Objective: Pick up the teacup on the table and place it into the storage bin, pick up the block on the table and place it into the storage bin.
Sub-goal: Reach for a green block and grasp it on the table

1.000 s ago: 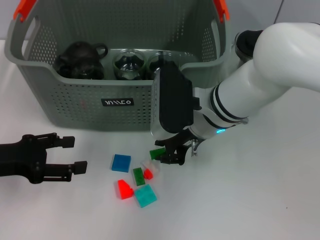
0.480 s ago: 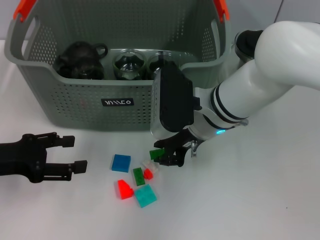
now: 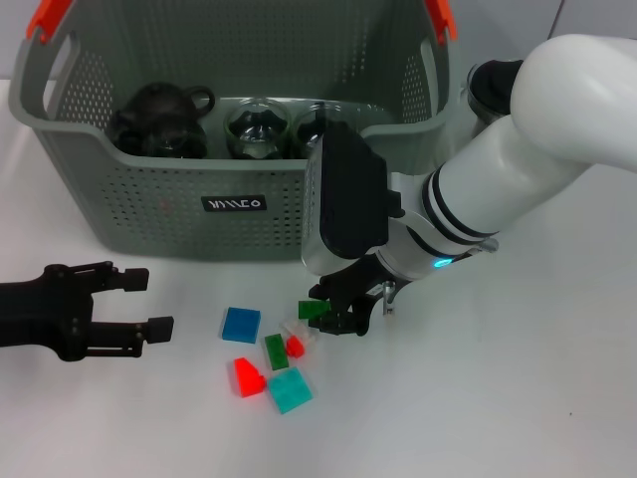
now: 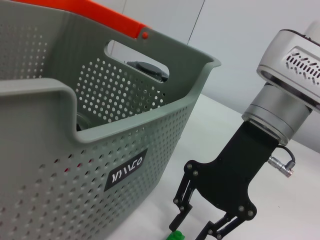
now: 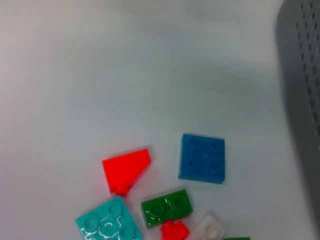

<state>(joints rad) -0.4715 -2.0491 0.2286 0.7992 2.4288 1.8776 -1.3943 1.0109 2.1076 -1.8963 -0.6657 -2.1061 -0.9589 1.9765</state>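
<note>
The table [image 3: 557,398] carried the storage bin [image 3: 149,199] at its far side, with dark teaware and glass pieces inside. The right gripper [image 3: 333,317] sat low in front of the bin, fingers closing around a small green block [image 3: 314,310] on the table. The left gripper [image 3: 134,304] rested at the near left, fingers spread with nothing between them. Loose blocks lay just beside the right gripper: a blue square [image 3: 241,325], a teal block [image 3: 290,389], a red wedge [image 3: 247,376], a dark green brick [image 3: 276,351].
</note>
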